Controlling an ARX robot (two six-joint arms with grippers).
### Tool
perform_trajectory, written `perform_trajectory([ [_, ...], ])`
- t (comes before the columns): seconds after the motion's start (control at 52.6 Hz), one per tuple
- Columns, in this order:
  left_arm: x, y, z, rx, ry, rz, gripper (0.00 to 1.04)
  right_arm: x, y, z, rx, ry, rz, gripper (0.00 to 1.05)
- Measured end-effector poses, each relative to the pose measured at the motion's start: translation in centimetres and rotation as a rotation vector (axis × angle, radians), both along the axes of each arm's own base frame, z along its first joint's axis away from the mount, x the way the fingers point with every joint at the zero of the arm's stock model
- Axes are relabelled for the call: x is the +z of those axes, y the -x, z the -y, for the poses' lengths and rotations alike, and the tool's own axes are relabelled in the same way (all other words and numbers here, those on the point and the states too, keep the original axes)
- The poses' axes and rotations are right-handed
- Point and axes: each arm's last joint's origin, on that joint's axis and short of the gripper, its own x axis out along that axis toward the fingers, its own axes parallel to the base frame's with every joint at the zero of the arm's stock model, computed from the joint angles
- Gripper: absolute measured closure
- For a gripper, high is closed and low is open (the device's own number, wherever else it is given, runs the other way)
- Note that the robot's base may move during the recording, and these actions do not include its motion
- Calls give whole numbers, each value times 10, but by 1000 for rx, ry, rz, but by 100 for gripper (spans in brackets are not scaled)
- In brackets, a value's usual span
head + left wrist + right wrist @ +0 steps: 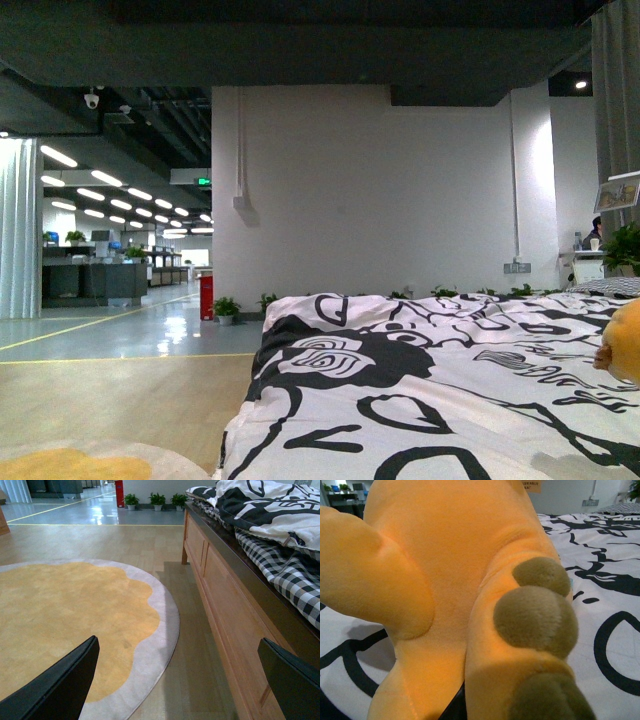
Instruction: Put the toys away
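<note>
Bedding (430, 400) in white with bold black loops filled the lower right of the front view, rumpled and soft. It lay over a checked black-and-white layer (295, 585) and a pale wooden bed frame (225, 615) with panelled sides. The left arm hung low beside that frame, its camera looking along the plank floor (100, 535). The left jaws stood spread wide, two dark flat fingers (60, 680) with nothing between them, above the edge of a round rug (155, 630). The rug was a scalloped yellow patch inside a grey border, and its edge showed at the lower left of the front view.

The plush toy (626, 342) was on or just above the bedding, cut off by the right edge of the front view at about mid-height. The right arm's camera sat so close that the toy's orange pile, a rounded limb and olive-brown bumps (535, 620) filled its picture. Only a dark sliver of the right jaws showed under the plush, and whether they pinched it could not be told.
</note>
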Motion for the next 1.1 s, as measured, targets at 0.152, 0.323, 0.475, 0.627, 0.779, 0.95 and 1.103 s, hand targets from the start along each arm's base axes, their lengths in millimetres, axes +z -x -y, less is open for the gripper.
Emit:
perform_trajectory([
  [0.152, 0, 0, 0, 0, 0, 0, 6, -5, -1, 0, -1, 3, -18, 97],
  [0.323, 0, 0, 0, 0, 0, 0, 6, -7, -1, 0, -1, 6, -28, 97],
  [0.475, 0, 0, 0, 0, 0, 0, 6, -9, -2, 0, -1, 8, -36, 97],
  [0.627, 0, 0, 0, 0, 0, 2, 6, -10, -2, 0, 3, 24, -47, 97],
  [0.779, 0, 0, 0, 0, 0, 1, 6, -11, -2, 0, 3, 25, -52, 97],
  [0.95, 0, 0, 0, 1, 0, 2, 6, -11, -2, 0, 4, 25, -52, 97],
  [1.103, 0, 0, 0, 8, 0, 1, 6, -11, -2, 0, 13, 26, -52, 97],
])
